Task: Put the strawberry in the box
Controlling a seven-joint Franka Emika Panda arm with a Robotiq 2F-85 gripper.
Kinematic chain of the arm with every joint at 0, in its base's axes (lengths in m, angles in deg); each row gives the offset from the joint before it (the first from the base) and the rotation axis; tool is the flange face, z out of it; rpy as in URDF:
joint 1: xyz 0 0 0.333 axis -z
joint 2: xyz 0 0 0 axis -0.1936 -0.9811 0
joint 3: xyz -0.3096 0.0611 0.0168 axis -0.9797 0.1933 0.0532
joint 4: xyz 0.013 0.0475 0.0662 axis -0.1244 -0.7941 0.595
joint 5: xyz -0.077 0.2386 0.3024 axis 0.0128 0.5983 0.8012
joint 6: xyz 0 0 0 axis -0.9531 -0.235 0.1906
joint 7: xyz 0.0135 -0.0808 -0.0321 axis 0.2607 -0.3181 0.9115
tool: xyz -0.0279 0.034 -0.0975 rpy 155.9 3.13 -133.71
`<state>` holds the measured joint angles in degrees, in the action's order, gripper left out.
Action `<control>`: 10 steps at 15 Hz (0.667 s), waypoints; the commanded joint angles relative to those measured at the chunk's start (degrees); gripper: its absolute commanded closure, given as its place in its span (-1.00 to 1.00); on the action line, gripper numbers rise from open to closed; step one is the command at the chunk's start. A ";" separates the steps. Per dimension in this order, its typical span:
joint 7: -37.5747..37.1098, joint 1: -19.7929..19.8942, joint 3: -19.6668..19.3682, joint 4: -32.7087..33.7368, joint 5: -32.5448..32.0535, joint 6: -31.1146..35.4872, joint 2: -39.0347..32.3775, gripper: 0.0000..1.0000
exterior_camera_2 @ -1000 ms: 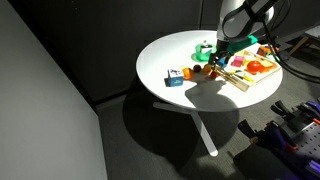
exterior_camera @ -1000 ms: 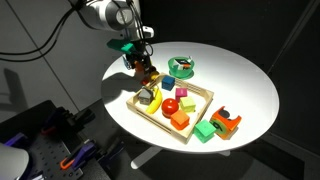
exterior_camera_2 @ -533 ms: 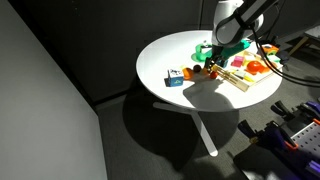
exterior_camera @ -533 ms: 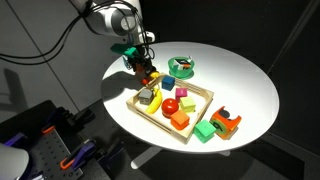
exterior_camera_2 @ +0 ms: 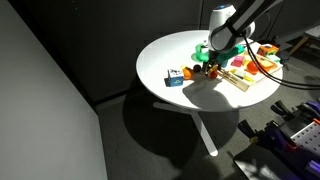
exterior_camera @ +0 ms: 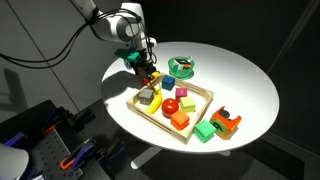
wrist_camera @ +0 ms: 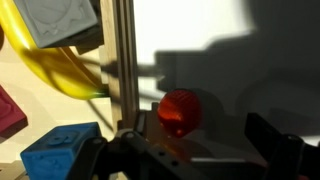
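With gripper (wrist_camera: 185, 148) spread wide over the strawberry (wrist_camera: 180, 112) lying just outside the box (wrist_camera: 125, 60) wall, reaching to grasp; next, lower, close, lift across.

A strong light from above falls on the round white table top (exterior_camera: 245, 85) (exterior_camera_2: 165, 55), which is bright in both exterior views while the room around it sinks almost to black. In an exterior view the table throws a broad soft shadow on the grey floor (exterior_camera_2: 110, 150). Both exterior views are small and grainy. In the wrist view the small red strawberry (wrist_camera: 180, 112) glows, soft-edged; dark shadows cross the white surface, the curved yellow banana toy (wrist_camera: 60, 72) is blurred, and the gripper's black fingers (wrist_camera: 275, 145) are underexposed
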<state>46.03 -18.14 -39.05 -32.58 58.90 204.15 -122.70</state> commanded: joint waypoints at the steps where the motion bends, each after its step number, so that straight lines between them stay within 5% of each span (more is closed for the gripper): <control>1: -0.27 -0.69 -1.14 2.73 -1.19 -0.99 -2.01 -1.00; 2: -0.14 -0.65 -1.20 2.93 -1.15 -1.14 -2.26 -0.50; 3: -0.24 -0.71 -1.34 3.15 -1.14 -1.37 -2.42 -0.48; 10: -1.79 -1.12 -2.17 3.73 -1.21 -7.04 0.15 0.59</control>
<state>45.92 -18.29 -39.96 -29.83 58.90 200.78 -124.33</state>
